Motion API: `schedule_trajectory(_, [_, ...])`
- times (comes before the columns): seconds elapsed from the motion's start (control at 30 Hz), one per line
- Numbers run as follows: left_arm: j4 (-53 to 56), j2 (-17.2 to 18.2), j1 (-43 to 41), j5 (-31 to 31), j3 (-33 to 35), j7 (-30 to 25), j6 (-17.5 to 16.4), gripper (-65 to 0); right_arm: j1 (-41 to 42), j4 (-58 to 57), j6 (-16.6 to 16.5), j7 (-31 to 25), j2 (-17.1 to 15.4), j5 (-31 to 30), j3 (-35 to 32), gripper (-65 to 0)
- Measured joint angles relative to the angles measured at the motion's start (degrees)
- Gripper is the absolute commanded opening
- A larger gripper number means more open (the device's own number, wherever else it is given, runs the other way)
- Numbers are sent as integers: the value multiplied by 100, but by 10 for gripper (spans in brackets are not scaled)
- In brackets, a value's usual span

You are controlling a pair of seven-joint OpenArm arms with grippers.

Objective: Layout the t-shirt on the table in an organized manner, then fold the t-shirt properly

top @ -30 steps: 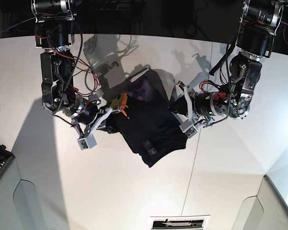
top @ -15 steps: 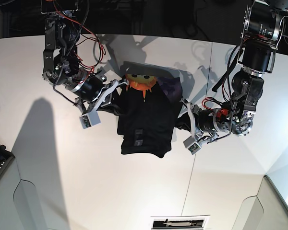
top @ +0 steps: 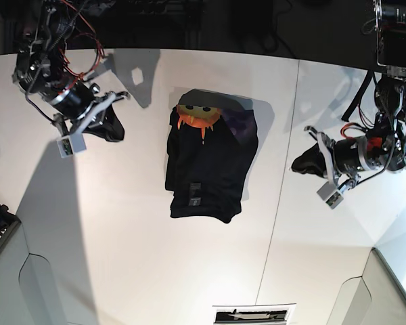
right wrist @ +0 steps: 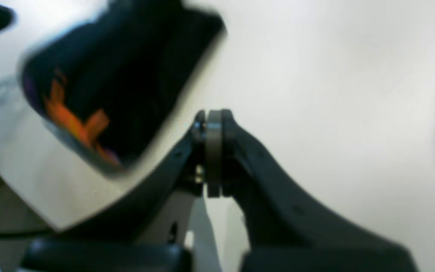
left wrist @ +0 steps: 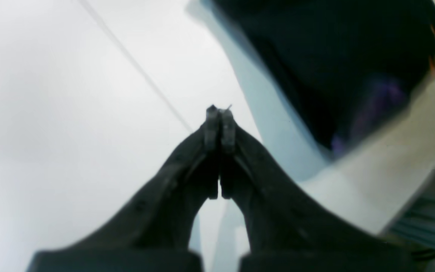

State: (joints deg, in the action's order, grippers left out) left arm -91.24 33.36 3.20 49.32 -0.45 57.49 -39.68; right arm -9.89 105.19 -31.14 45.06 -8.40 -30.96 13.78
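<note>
Both arms have swung wide from the black cloth t-shirt [top: 206, 169] with orange face print, now mid-bench on the broad white bench [top: 122, 257]. Left pincer [left wrist: 220, 113] and right pincer [right wrist: 210, 124] are clamped empty. Folding looks done or nearly so.

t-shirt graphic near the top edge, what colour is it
Orange, a spiky face shape on the black t-shirt, with a purple patch beside it. It shows best in the base view.

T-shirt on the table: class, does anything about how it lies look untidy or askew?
Only slightly. The t-shirt lies folded in a narrow, slightly uneven rectangle on the table, sleeves not spread, orange graphic flat at the far end. Both grippers are clear of it.
</note>
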Motion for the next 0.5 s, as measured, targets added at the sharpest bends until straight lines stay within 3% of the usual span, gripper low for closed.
schedule_trajectory(0.23, [-1047, 63, -2011, 131, -1012, 153, 31, -650, -1333, 673, -7, 225, -616, -476, 175, -650])
schedule_trajectory(0.37, [-1665, 46, -3316, -7, -1366, 120, 28, -650, -1952, 826, -39, 553, -935, -1132, 175, -650])
schedule_trajectory(0.5, [-2039, -376, -4439, -378, -1574, 79, 11, -650, -2562, 844, -127, 664, -1248, -1298, 160, -650])
